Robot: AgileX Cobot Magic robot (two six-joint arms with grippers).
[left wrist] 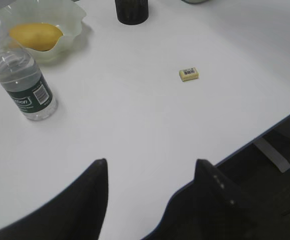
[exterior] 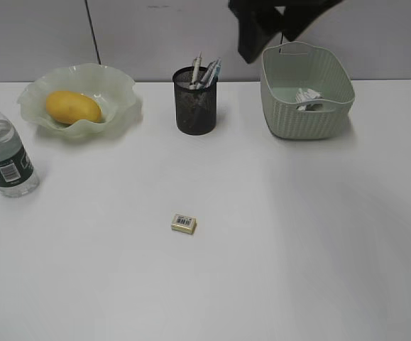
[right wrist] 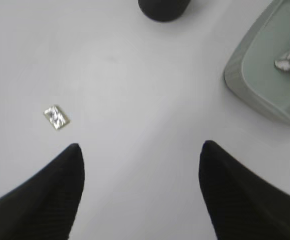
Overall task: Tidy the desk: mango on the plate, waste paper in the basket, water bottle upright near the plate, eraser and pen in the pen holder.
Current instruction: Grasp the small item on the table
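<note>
The mango lies on the ruffled green plate at the back left. The water bottle stands upright in front of the plate's left side. The waste paper lies in the green basket at the back right. Pens stand in the black mesh pen holder. The small yellowish eraser lies alone on the white desk. My left gripper is open and empty above the desk's near edge. My right gripper is open and empty, high above the desk; part of its arm shows at the top.
The desk's near edge and the dark floor beyond it show in the left wrist view. A grey wall runs behind the desk.
</note>
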